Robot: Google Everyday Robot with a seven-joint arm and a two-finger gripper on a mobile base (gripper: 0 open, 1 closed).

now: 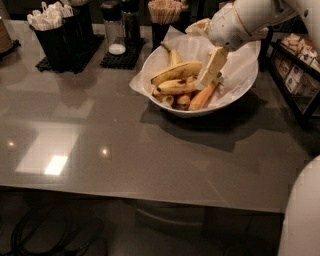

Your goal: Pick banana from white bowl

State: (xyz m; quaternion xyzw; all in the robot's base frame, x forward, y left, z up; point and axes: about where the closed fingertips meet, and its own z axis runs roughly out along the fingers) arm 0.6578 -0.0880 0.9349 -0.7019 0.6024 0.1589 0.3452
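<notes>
The white bowl (240, 95), lined with a white paper sheet, stands on the grey table at the back right. In it, the banana (176, 72) lies on top, long, curved and yellow, with its stem end pointing up and back. A shorter dark-spotted banana (172, 88) lies just below it. A straight orange-toned fruit (202, 96) lies to the right. My gripper (209, 75) reaches down into the bowl from the upper right. It sits at the right end of the banana, touching or nearly touching it.
A black caddy of white plastic utensils (55, 30) stands at the back left. Shakers on a black mat (117, 35) and a cup of stir sticks (164, 12) stand behind the bowl. A rack of boxes (297, 70) is at the right. The table's front edge (150, 192) runs across below.
</notes>
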